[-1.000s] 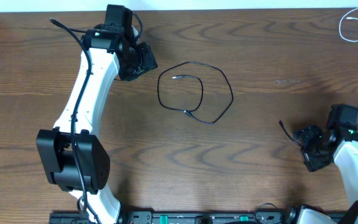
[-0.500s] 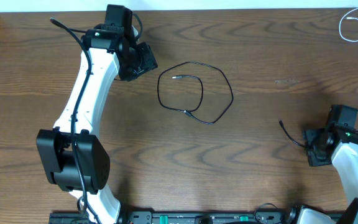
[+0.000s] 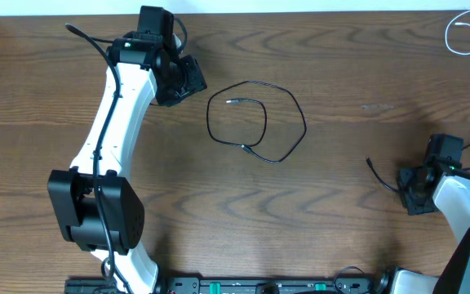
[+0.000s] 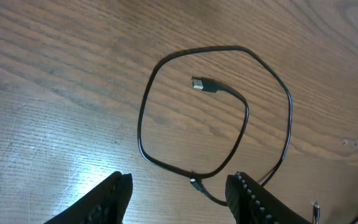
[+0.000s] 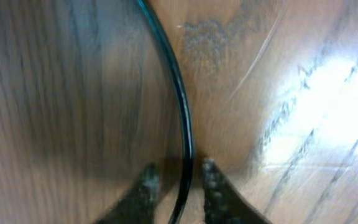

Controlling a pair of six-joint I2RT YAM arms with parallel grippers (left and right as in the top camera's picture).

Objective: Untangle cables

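Note:
The black cable [image 3: 300, 122] lies in a loose double loop at the table's middle, both plug ends inside or beside the loop. In the left wrist view the black cable [image 4: 289, 106] sits just ahead of my left gripper [image 4: 179, 186], which stands open with nothing between its fingers. Overhead, the left gripper [image 3: 194, 82] hovers just left of the loop. The white cable [image 3: 463, 33] is coiled at the far right corner. My right gripper [image 3: 405, 186] is at the right edge, far from both; in its blurred wrist view the right gripper [image 5: 178, 171] has its jaws narrowed to a slit.
Another black cable runs across the right wrist view between the narrowed fingers; overhead this cable [image 3: 379, 174] juts left of that gripper. The left arm's base [image 3: 176, 285] stands at the front left.
The right gripper has closed from wide to a narrow slit and drawn slightly right and back. The left arm and the looped and white cables have not moved.

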